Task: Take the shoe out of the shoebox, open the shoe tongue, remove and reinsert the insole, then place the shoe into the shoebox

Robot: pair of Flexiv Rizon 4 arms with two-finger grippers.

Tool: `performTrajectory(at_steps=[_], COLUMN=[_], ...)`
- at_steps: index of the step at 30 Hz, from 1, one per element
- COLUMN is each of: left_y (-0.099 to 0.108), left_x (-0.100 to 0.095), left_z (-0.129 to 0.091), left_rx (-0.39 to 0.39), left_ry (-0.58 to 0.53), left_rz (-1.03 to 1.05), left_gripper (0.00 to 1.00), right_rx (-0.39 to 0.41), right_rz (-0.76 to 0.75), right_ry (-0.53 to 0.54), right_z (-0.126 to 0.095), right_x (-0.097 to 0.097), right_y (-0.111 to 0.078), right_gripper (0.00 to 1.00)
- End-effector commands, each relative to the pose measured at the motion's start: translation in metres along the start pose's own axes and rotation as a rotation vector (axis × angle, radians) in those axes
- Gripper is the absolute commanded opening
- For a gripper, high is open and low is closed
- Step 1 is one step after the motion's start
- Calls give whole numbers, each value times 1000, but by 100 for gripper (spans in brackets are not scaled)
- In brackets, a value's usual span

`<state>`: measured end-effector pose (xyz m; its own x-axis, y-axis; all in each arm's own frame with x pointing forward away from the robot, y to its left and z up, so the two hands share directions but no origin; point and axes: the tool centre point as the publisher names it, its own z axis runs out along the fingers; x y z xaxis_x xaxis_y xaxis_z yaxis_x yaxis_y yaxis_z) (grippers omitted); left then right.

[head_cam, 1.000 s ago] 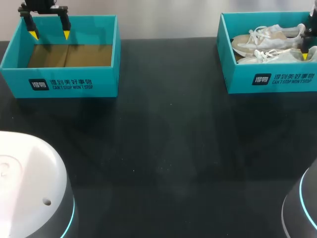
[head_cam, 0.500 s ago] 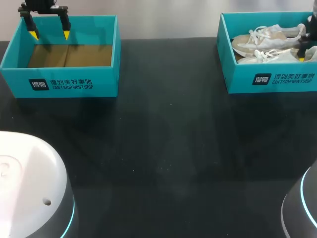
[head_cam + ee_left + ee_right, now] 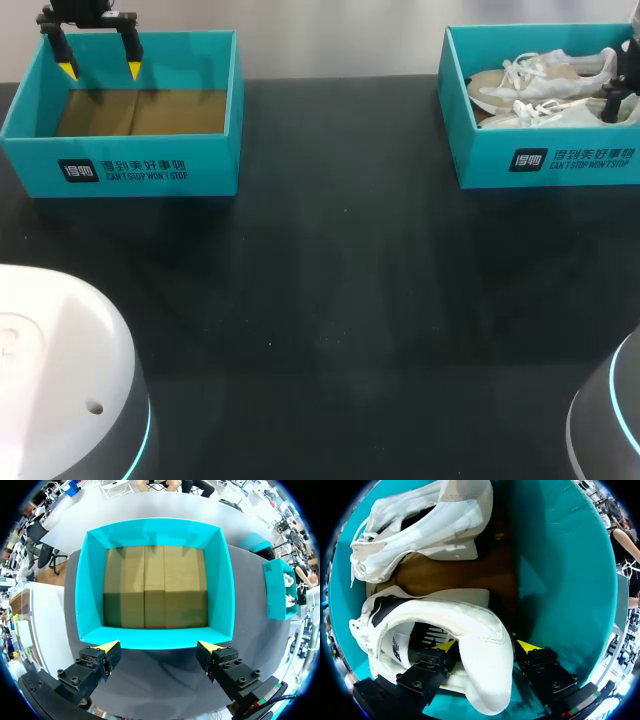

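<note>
Black counter carries two teal boxes, one at each far corner. The right tool is down inside the right-hand shoebox, straddling the heel of the nearer shoe. One yellow-tipped finger sits inside the shoe's opening and the other outside it, in the narrow gap between heel and box wall. The jaws stand apart; as far as I can judge they are not yet pinched on the heel. Just beyond lies the second shoe, tipped on its side on the brown cardboard floor. The left tool hangs spread and empty above one rim of the empty box, well apart from the shoes.

The lift looks like the risky part. The outer finger is tight against the box wall, so it could snag the wall and drag or tip the light box. A pinch on the soft heel collar alone may slip or let the toe swing into the second shoe's laces. The inner finger might also trap the insole.

The head view shows only the right tool's dark body at the shoebox's end, with its tips hidden behind wall and shoe. Only the right wrist view reveals the straddle. The head and left wrist views both show the open stretch of counter between the boxes.
</note>
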<state>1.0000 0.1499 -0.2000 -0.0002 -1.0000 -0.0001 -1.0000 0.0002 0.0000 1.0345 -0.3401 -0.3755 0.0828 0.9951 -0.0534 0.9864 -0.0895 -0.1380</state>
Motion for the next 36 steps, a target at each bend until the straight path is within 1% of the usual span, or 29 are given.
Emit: performTrajectory(at_steps=[1,2,5,6,8,9,10,11,17,22,28,36], left_y=[0,0,0,0,0,0,0,0,0,0,0,0], left_x=[0,0,0,0,0,0,0,0,0,0,0,0], left_z=[0,0,0,0,0,0,0,0,0,0,0,0], left_rx=[0,0,0,0,0,0,0,0,0,0,0,0], left_ry=[0,0,0,0,0,0,0,0,0,0,0,0], left_rz=[0,0,0,0,0,0,0,0,0,0,0,0], left_gripper=[100,100,100,100,100,100,100,100,100,100,100,100], right_rx=[10,10,11,12,12,11,10,9,-11,-43,-78,-117], right_rz=[5,6,9,10,14,15,17,19,27,40,103,178], right_ry=[4,5,7,7,8,9,10,10,7,-1,-24,-42], right_z=[2,2,4,4,4,4,5,5,0,-10,-26,-58], right_x=[0,0,0,0,0,0,0,0,-2,-6,-11,-15], right_y=[5,6,8,8,8,8,8,8,8,7,7,8], right_gripper=[66,66,58,50,43,36,23,0,0,0,0,0])
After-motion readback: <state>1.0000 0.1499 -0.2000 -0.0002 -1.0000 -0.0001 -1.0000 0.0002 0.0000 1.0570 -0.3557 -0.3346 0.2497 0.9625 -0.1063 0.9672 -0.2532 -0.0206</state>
